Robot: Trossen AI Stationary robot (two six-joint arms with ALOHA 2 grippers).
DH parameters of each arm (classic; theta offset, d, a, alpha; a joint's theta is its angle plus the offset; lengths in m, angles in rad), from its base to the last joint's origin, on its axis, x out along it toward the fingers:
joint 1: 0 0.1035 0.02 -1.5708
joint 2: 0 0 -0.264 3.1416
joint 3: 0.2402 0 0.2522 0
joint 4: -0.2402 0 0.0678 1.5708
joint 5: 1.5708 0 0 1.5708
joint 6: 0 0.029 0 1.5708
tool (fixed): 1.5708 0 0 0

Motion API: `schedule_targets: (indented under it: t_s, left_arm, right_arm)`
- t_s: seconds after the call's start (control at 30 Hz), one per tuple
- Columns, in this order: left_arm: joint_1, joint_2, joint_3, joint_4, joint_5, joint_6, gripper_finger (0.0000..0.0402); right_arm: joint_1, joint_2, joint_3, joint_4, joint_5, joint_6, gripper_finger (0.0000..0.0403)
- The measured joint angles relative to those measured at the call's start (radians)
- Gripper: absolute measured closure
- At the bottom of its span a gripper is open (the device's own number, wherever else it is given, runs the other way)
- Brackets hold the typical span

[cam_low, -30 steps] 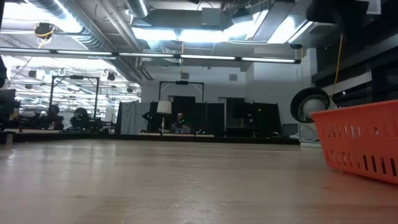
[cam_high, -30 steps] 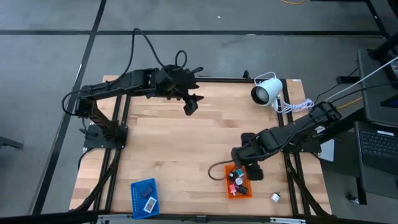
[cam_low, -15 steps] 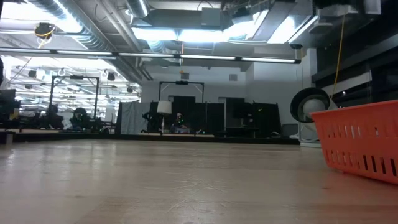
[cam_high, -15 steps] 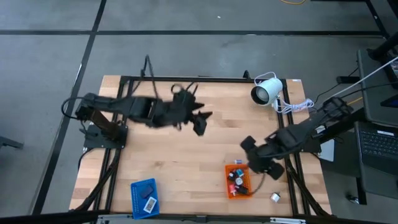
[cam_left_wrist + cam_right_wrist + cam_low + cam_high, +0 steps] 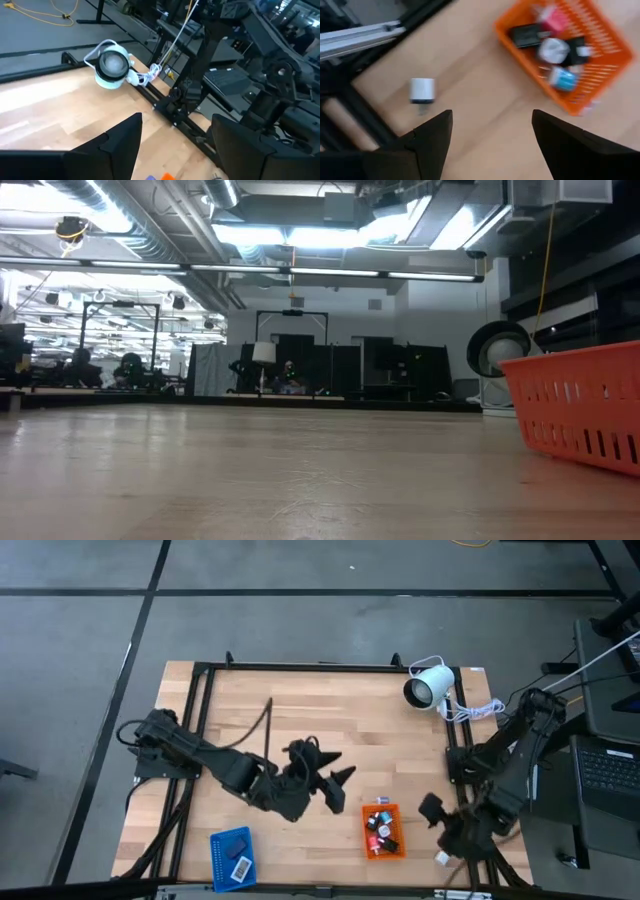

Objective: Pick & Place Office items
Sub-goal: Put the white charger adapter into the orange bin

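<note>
Several office items, red, light-blue, black and white, lie in the orange tray (image 5: 382, 830) (image 5: 570, 50) near the front right. One small white piece (image 5: 441, 857) (image 5: 422, 90) lies on the wood beside the right frame rail. My right gripper (image 5: 436, 812) (image 5: 492, 137) hangs open above the table between the tray and that piece, pointing steeply down. My left gripper (image 5: 340, 788) (image 5: 175, 145) is open at mid-table, left of the orange tray, pointing roughly level toward the table's right. Neither holds anything. The low view shows the orange tray (image 5: 580, 405) and the round lamp-like device behind it.
A blue tray (image 5: 232, 857) with flat dark-blue and white pieces stands at the front left. A white round lamp-like device (image 5: 428, 688) (image 5: 112, 65) with its cable sits at the back right. Black frame rails run along the table's edges. Bare wood lies between the trays.
My left gripper has swung from the far edge toward the near edge and the right, coming closer to the orange tray, and has rolled. My right gripper has left the space over the orange tray and gone toward the right edge, nearer the white piece. Both stayed open.
</note>
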Motion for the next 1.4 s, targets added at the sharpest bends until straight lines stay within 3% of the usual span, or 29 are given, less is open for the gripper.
schedule_targets:
  t_s: [0.27,0.53,1.03,1.4]
  left_arm:
    - [-0.015,0.067,0.0,0.063,0.004,-0.02,0.0167]
    - [-0.002,0.072,0.0,0.054,0.027,-0.057,0.0167]
    - [0.025,0.07,0.0,0.05,0.054,-0.057,0.0167]
    - [0.042,0.07,0.0,0.049,0.104,-0.036,0.0167]
  right_arm:
    - [0.127,0.166,0.003,0.028,-0.037,0.013,0.0124]
    - [0.115,0.275,-0.001,0.178,-0.021,-0.039,0.0124]
    - [0.152,0.299,-0.139,0.285,-0.101,0.086,0.0124]
    - [0.15,0.299,-0.142,0.366,-0.104,0.134,0.0124]
